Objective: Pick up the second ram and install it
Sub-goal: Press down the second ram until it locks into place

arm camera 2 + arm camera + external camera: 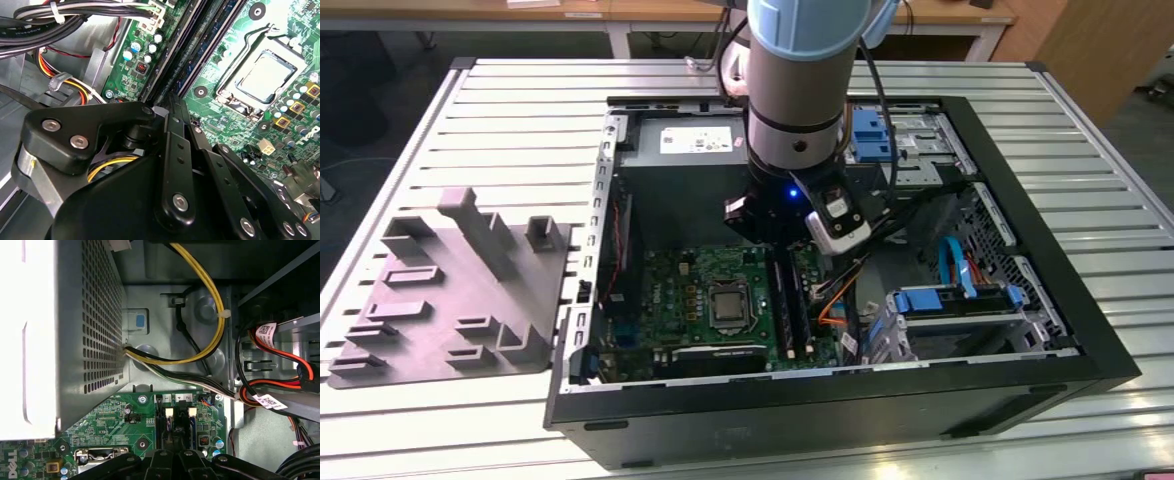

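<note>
Fixture (454, 290), grey, moulded, with upright blocks: lying on the slatted metal table (520, 110) at the exterior view's left, just beside the computer case (1067, 330).

Case, black, side panel off: lying flat mid-table, opening upward.

Power supply (683, 142), perforated metal box: sitting in the case's far corner, feeding yellow and black cables (212, 315) across the case wall in the first wrist view.

Motherboard (674, 300), green: lying on the case floor, carrying the processor socket (724, 306) near its middle and black slot rails (787, 300) just toward the exterior view's right of it.

Second ram (212, 37), dark blue-green strip seen edge-on: appearing to sit among the slot rails in the second wrist view, running toward the fingertips.

Arm (794, 90), grey with blue cap: reaching straight down into the case.

Gripper (781, 240), black: hovering low over the far end of the slot rails, pointing down at them in both wrist views (171, 102) (172, 456); not showing whether clenched, released or grasping the stick.

Drive cages with blue latches (958, 297): standing at the exterior view's right, orange cable (834, 308) trailing beside them.
</note>
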You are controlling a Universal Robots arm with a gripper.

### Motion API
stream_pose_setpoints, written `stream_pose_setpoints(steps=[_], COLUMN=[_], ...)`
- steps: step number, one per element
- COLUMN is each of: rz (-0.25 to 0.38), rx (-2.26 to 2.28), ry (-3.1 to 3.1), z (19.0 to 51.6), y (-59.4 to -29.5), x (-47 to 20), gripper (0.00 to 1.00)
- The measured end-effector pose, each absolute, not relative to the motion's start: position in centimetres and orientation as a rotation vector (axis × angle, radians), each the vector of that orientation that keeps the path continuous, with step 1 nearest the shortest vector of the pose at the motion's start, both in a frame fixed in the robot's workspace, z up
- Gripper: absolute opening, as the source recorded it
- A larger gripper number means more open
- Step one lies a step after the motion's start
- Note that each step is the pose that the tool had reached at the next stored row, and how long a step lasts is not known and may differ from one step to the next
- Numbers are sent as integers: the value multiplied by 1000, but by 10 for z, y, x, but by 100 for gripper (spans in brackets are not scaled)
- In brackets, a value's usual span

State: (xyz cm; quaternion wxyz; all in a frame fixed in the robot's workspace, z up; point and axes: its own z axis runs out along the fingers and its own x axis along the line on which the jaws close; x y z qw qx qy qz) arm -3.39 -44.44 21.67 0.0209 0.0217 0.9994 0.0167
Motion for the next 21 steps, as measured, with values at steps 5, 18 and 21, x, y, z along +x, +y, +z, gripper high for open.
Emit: stream_pose_setpoints(steps=[5, 18, 21], rz=[53, 52, 52], rx=[67, 67, 67], ry=[3098, 3099, 3099], z=[223, 234, 234], y=[-444, -453, -459], x=[-34, -34, -34], gripper=[10, 10, 10])
